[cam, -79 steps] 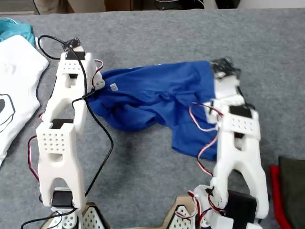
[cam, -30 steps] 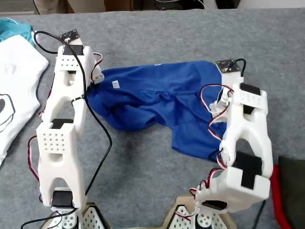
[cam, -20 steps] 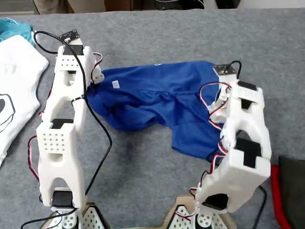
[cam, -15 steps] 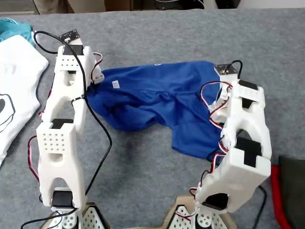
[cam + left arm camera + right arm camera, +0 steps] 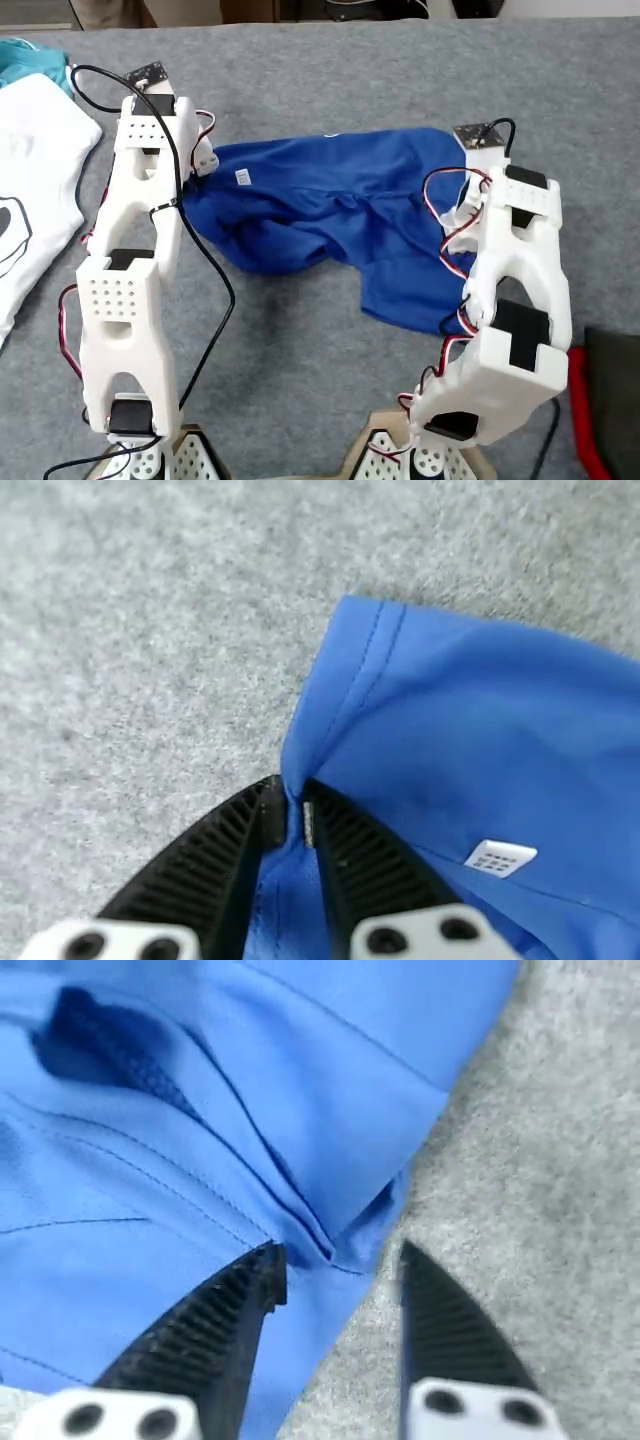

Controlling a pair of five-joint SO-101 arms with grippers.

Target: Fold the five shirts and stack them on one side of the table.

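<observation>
Blue shirt (image 5: 330, 215) lies crumpled mid-table. Smooth knit, stitched hems, small white tag (image 5: 240, 179) near its left end. Left gripper (image 5: 292, 798) is pinched tight on the shirt's folded edge. Right gripper (image 5: 340, 1255) has its jaws wide, astride the opposite hem. Table (image 5: 330, 70) is covered in fuzzy grey felt. White shirt (image 5: 30, 190) and teal cloth (image 5: 30, 60) lie far left, dark cloth (image 5: 612, 390) at the right edge.

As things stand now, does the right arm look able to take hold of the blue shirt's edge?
Probably yes. The right tool is open, and the hemmed edge of the blue shirt lies between its jaws on the gray table, with nothing else in the way. The left tool is shut on another corner.
</observation>
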